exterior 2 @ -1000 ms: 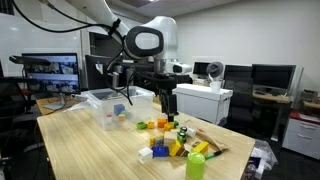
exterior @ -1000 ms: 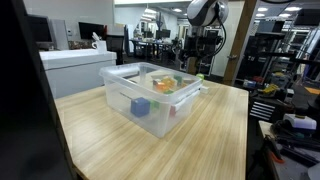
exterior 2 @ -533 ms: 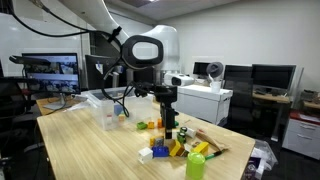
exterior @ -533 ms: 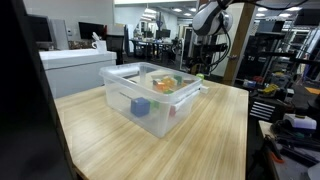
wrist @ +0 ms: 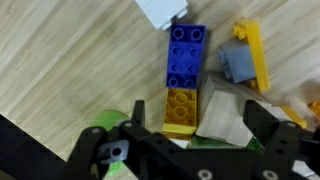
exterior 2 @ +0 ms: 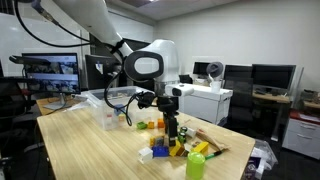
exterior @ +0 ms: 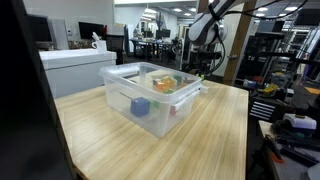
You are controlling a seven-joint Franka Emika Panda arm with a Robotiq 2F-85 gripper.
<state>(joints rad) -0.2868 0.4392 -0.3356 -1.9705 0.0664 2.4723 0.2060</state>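
Observation:
My gripper [wrist: 200,125] is open and empty, hanging low over a pile of toy bricks [exterior 2: 168,146] at one end of the wooden table. In the wrist view an orange-yellow brick [wrist: 181,110] and a pale grey wedge piece [wrist: 228,118] lie between the fingers. A blue brick [wrist: 186,56] lies just beyond them. A grey piece [wrist: 237,64], a yellow piece [wrist: 254,55] and a white block [wrist: 162,10] lie farther out. A green object [wrist: 105,128] sits beside one finger. The gripper [exterior 2: 172,127] shows just above the pile, and it also shows behind the bin [exterior: 203,67].
A clear plastic bin [exterior: 130,98] with blue, orange and green blocks inside stands mid-table; it also shows in an exterior view [exterior 2: 104,103]. A green bottle-like object [exterior 2: 197,164] lies by the table edge. Desks, monitors and shelving surround the table [exterior: 200,140].
The arm has come down towards the brick pile. The gripper now hangs lower, just above the bricks. The bricks and bin have not moved.

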